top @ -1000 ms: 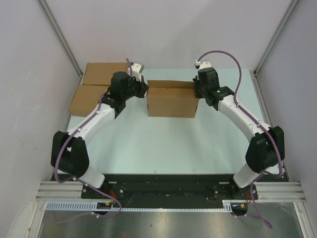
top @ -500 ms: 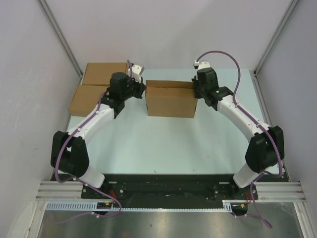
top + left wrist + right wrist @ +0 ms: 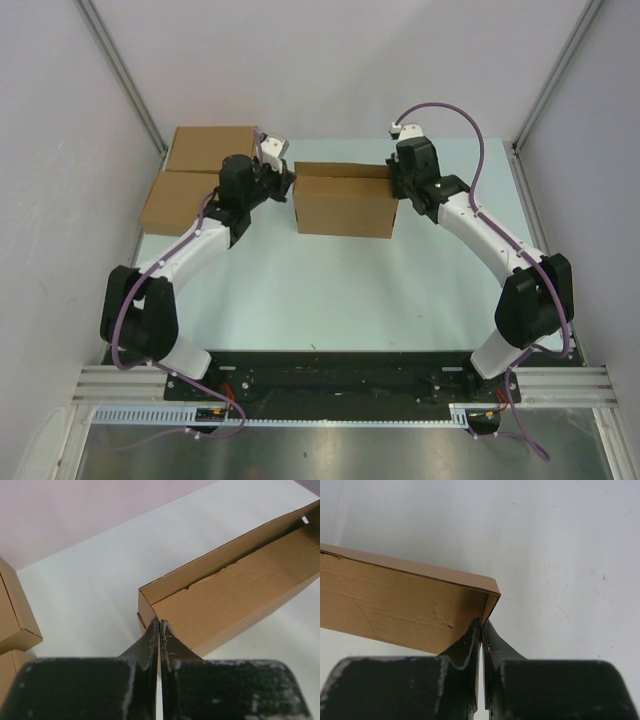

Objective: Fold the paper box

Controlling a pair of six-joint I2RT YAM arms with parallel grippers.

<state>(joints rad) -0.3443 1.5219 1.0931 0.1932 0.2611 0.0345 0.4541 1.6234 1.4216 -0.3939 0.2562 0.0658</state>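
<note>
Cardboard fills the 10 o'clock corner of the desk (image 3: pixel 330 285): a far flat box (image 3: pixel 210 147) and a near flat box (image 3: pixel 175 203) lie just beside each other. The left arm's wrist stands between them and the paper box (image 3: pixel 345 208), which sits toward 12 o'clock with its walls up and a long side facing the arms. From 7 o'clock the left arm bows outward. The left pincer (image 3: pixel 159 623) is pressed together at the box's 9 o'clock end corner; whether it touches, I cannot tell. From 5 o'clock the right arm arcs in. The right pincer (image 3: pixel 481 626) is nipped on the edge of the 3 o'clock end wall.
</note>
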